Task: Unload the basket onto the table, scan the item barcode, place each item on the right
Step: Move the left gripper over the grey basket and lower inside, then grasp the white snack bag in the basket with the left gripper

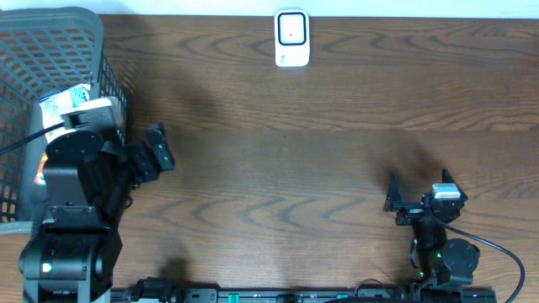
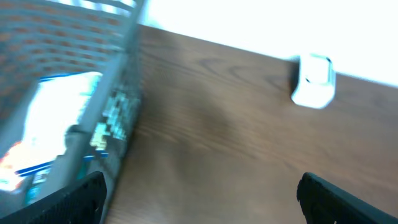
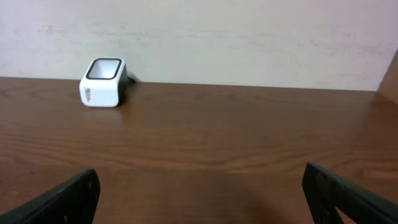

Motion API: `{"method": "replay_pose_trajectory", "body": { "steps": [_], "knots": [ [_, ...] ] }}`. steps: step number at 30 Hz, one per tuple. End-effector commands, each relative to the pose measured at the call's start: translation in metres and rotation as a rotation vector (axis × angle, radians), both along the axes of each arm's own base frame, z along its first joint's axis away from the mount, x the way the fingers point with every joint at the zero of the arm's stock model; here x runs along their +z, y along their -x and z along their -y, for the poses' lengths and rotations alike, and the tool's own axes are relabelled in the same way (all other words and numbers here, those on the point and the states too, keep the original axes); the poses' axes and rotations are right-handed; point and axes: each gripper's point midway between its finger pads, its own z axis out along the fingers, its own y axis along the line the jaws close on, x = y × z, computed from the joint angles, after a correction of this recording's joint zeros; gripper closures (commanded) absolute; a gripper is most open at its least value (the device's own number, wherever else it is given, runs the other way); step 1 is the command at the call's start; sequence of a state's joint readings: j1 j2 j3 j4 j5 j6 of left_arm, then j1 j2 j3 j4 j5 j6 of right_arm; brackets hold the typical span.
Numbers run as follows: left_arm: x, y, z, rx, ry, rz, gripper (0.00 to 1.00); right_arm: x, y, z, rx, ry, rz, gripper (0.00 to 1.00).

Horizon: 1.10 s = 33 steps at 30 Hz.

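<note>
The item [image 1: 69,101], a white and blue package, lies inside the grey mesh basket [image 1: 50,42] at the table's far left. The left wrist view shows the item [image 2: 62,112] blurred behind the basket wall [image 2: 118,93]. A white barcode scanner [image 1: 292,38] stands at the back middle of the table, also seen as the scanner [image 2: 314,81] and the scanner [image 3: 102,83]. My left gripper [image 1: 162,146] hangs open beside the basket's right side, nothing between its fingers [image 2: 81,199]. My right gripper [image 1: 418,180] stands open and empty near the front right, facing the scanner.
Wood-grain table [image 1: 278,160] runs between the two arms. The basket also holds an orange-marked package [image 1: 40,172], partly hidden by my left arm. A pale wall [image 3: 249,37] rises behind the table's back edge.
</note>
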State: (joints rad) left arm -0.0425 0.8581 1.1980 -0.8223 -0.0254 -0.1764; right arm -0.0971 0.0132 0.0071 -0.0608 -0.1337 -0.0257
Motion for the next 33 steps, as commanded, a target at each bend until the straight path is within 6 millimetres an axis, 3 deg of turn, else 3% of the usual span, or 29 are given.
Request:
{"method": "replay_pose_trajectory", "body": {
  "steps": [1,15,24,33],
  "knots": [
    [0.019,0.004,-0.037,0.227,-0.01,0.054,0.02,-0.002,0.0,0.004,-0.018,-0.006,-0.006,0.01],
    [0.046,0.027,-0.117,0.575,0.001,0.135,0.02,-0.002,0.0,0.004,-0.018,-0.006,-0.006,0.01],
    [0.036,0.016,-0.124,0.563,0.056,0.097,0.02,-0.002,0.0,0.004,-0.018,-0.006,-0.005,0.01],
    [0.026,0.018,-0.157,0.7,0.104,0.075,0.02,-0.002,0.0,0.004,-0.018,-0.006,-0.005,0.01]
  ]
}}
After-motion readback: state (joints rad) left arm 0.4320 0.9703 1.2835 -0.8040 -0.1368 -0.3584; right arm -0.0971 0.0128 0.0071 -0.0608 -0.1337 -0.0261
